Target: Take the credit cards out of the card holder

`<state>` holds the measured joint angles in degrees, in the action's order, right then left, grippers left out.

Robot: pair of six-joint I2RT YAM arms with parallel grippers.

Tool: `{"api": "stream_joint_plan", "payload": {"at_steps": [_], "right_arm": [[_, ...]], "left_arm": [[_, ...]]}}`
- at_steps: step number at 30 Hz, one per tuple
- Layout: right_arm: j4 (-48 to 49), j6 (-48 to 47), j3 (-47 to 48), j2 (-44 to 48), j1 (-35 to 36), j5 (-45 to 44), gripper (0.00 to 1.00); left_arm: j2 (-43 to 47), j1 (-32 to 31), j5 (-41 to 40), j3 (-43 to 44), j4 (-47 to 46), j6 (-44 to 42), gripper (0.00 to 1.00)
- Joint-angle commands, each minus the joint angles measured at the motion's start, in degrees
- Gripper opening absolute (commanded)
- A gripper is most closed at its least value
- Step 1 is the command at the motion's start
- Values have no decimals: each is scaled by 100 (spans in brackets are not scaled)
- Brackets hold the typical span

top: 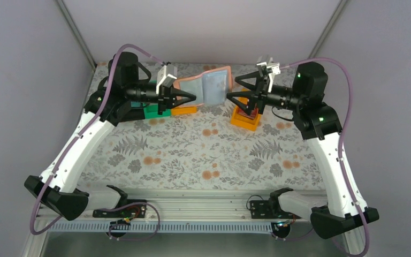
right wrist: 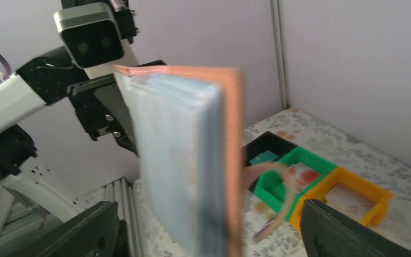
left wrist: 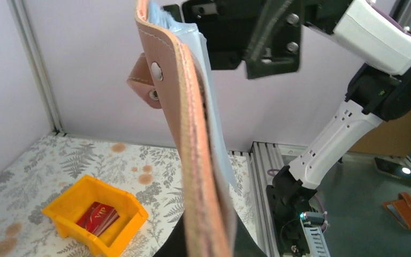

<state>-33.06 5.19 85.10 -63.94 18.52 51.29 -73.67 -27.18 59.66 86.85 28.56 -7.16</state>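
**Item: card holder** (top: pixel 208 85). A thin, book-like folding wallet with a brownish-pink stitched outside and pale blue-grey clear sleeve pockets inside.
- Position: held in the air above the far part of the table, between the two arms, clear of every bin.
- Condition: spread open in the top view, with the sleeves facing the camera. The small closing tab (left wrist: pixel 142 80) with its metal snap hangs off the outer cover.
- In the right wrist view the sleeves are blurred, so I cannot tell whether any cards are inside them.

**Left gripper** (top: pixel 192 97). Clenched on the holder's left cover at its lower edge. The leather runs straight up from between its black fingers in the left wrist view.

**Right gripper** (top: pixel 231 88). Released, with its jaws spread wide. Its fingers (right wrist: pixel 80 230) stand on either side of the holder's free edge and do not touch it.

**Credit cards, out of the holder:**
- A dark red card with white print (left wrist: pixel 99 217) lies flat in a yellow-orange plastic bin (left wrist: pixel 64 206) below the right gripper.
- A teal-blue card (right wrist: pixel 261 157) lies in a black bin (right wrist: pixel 278 142).
- A whitish-pink card (right wrist: pixel 302 174) lies in a green bin (right wrist: pixel 270 187).
- A pale card (right wrist: pixel 350 195) lies in a second orange bin (right wrist: pixel 377 206).
- These three bins sit touching in a row below the left arm.

**Support:** a table covered with a grey fern-and-orange-flower patterned cloth (top: pixel 203 155).
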Motion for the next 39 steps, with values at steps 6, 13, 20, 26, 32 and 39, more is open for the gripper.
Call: {"api": "stream_joint_plan", "payload": {"at_steps": [6,13,20,26,32,39], "right_arm": [[-418,-493,489,-245,-338,500,67],[-571,-562,256,-329,-337,1303,84],[-986,-849,152,-186,-341,1245,90],[-451,-285,-105,-103,-299,1327,90],[610,390,-374,316,65,497,82],[637,445,-310,35,313,453,62]], "left_arm": [[174,-24,453,144,343,-687,2],[169,-25,376,77,200,-489,2],[130,-24,49,59,63,-190,2],[130,-22,-147,17,4,-62,2],[129,-26,-184,-27,4,-69,2],[84,-31,-174,13,-26,-44,2]]}}
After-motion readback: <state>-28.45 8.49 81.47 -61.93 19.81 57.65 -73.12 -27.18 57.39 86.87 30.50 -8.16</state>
